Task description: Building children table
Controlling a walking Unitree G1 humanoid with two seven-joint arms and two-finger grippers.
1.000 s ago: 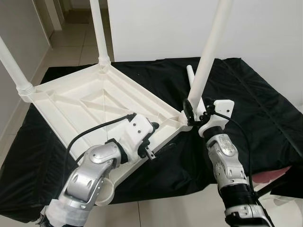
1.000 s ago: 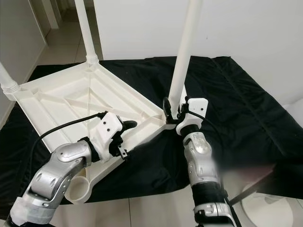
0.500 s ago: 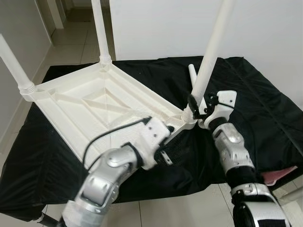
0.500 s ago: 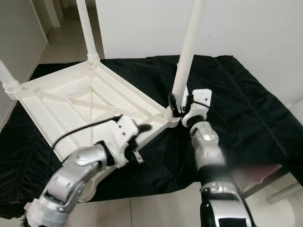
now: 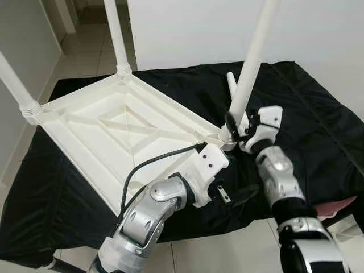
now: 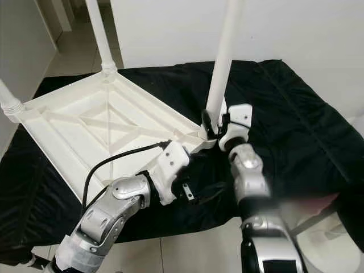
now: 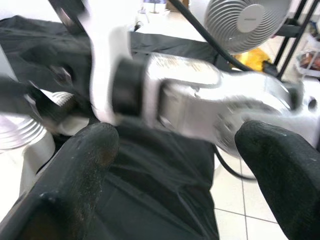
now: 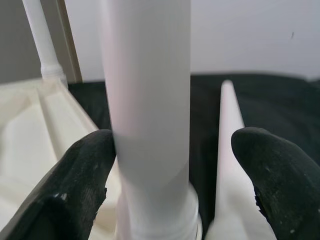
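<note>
I see the white plastic table top (image 5: 114,133) lying upside down on a black cloth (image 5: 307,108), ribbed underside up, with legs standing at three corners. My right gripper (image 5: 238,126) has its fingers apart around the base of the nearest leg (image 5: 250,62); a loose leg (image 5: 232,88) lies just behind. My left gripper (image 5: 239,196) hangs open over the cloth. Beyond are a tiled floor (image 5: 85,51) and a white wall (image 5: 187,31).

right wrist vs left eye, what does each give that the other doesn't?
Right wrist view, alone: a close look between the right hand's fingers, standing apart either side of the upright leg.

Left eye view, alone: the whole upturned tabletop, a third fitted leg, and the left hand low over the black cloth.

Both: the leg between the right fingers, the loose leg lying beside it, the cloth.
</note>
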